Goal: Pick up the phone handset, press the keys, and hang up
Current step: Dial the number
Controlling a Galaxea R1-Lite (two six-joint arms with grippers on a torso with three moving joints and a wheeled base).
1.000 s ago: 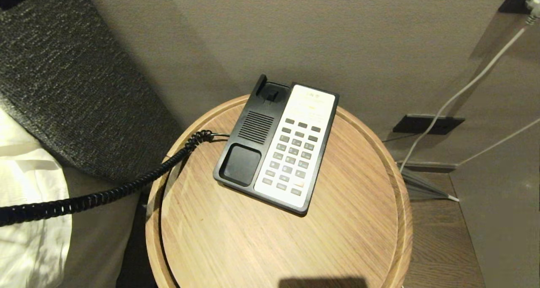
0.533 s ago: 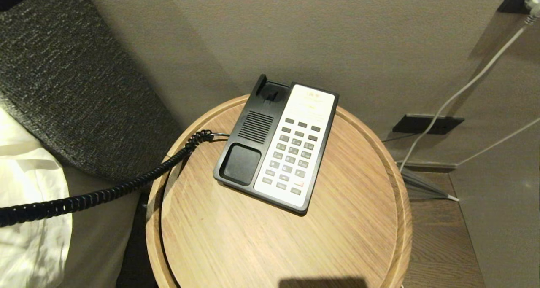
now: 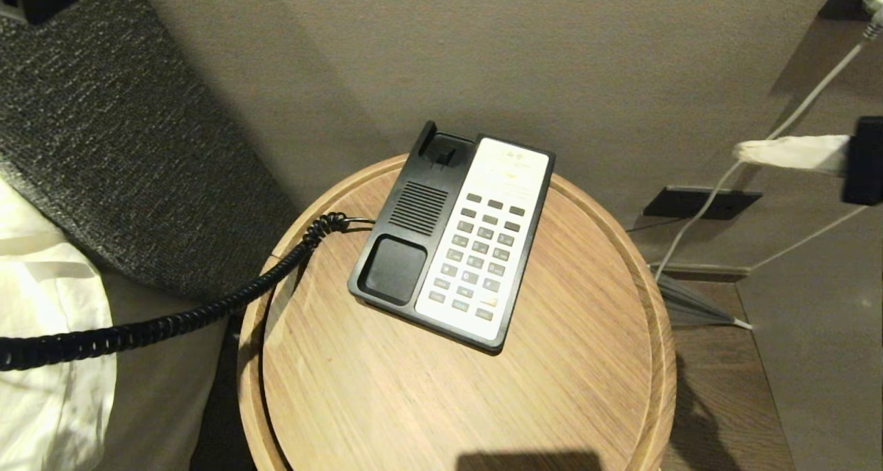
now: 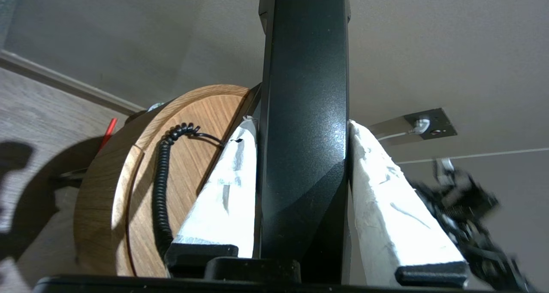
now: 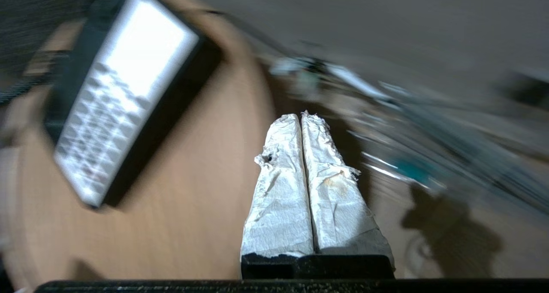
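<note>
The black phone handset is clamped between the white-wrapped fingers of my left gripper, held off to the left of the table, outside the head view. Its coiled cord runs from the left edge to the phone base. The base sits on the round wooden table with its cradle empty. The grey keys lie in the white faceplate. My right gripper enters from the right edge, fingers pressed together and empty, above and right of the table. In the right wrist view the right gripper hangs beyond the table edge, right of the keys.
A dark upholstered headboard and white bedding lie at the left. Behind the table is a beige wall with a black socket plate and white cables on the right. The table has a raised rim.
My right gripper has come into the head view from the right edge and casts a new shadow by the table's right side. The handset cord and phone base have stayed put.
</note>
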